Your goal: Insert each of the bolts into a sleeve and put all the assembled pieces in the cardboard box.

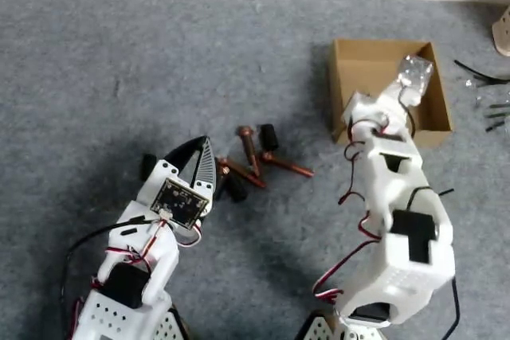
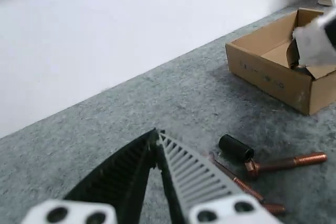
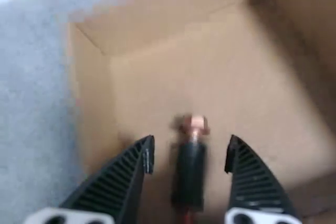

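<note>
Fingers on the left gripper (image 2: 157, 136) are pressed together with nothing between them. It is held well above the grey carpet (image 1: 96, 61), just short of the loose parts.

In the high view, 2 black sleeves flank it. The 1st sleeve (image 1: 148, 166) lies on its outer side. The 2nd sleeve (image 1: 236, 187) lies on its inner side, touching or nearly touching the nearest bolt (image 1: 239, 172). A little farther out, a 2nd bolt (image 1: 249, 147) and a 3rd bolt (image 1: 287, 167) fan away from the same spot, with a 3rd sleeve (image 1: 269, 136) just beside them. None of these 3 bolts sits inside a sleeve.

Farthest off, the cardboard box (image 1: 341, 89) stands well apart from that cluster. The right gripper (image 3: 190, 145) hangs inside its walls, above the floor, with its fingers spread wide. Between the fingers, and touching neither, is an assembled piece (image 3: 189, 174), a copper bolt head poking out of a black sleeve. It is blurred, so I cannot tell whether it lies on the box floor or is in the air.

As I read it, 1 piece is as good as delivered. The 3 loose bolts and 3 loose sleeves are what is left, and each pair has yet to be joined and carried across to the box. The shut left gripper would have to open before it could pick up any of them.
</note>
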### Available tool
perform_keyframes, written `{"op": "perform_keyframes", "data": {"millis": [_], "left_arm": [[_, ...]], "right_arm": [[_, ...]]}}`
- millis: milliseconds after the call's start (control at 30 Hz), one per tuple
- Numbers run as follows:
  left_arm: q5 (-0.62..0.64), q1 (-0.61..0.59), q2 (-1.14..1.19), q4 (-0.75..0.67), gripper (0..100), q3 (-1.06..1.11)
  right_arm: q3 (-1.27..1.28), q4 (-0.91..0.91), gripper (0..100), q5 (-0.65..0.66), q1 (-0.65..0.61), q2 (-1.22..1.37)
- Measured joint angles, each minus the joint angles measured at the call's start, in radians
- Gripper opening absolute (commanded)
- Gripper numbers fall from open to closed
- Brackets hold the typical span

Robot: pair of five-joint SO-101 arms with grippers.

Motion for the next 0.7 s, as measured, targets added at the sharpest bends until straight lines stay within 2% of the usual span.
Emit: {"op": "perform_keyframes", "data": {"millis": [133, 267, 367, 467, 700], "left_arm": [[0.064, -0.094, 0.000, -0.015, 1, 0.000], [0.123, -0.244, 0.000, -0.097, 1, 0.000], [0.175, -0.321, 0.000, -0.126, 1, 0.000], [0.189, -0.328, 0.000, -0.132, 1, 0.000], [0.192, -0.328, 0.000, -0.135, 1, 0.000]], "right_arm": [[0.146, 0.009, 19.2, 0.000, -0.037, -0.213], [0.345, 0.009, 19.2, 0.014, -0.158, -0.462], [0.463, 0.009, 19.1, 0.120, -0.256, -0.606], [0.543, 0.011, 19.1, 0.242, -0.356, -0.646], [0.554, 0.011, 19.1, 0.255, -0.523, -0.525]]}}
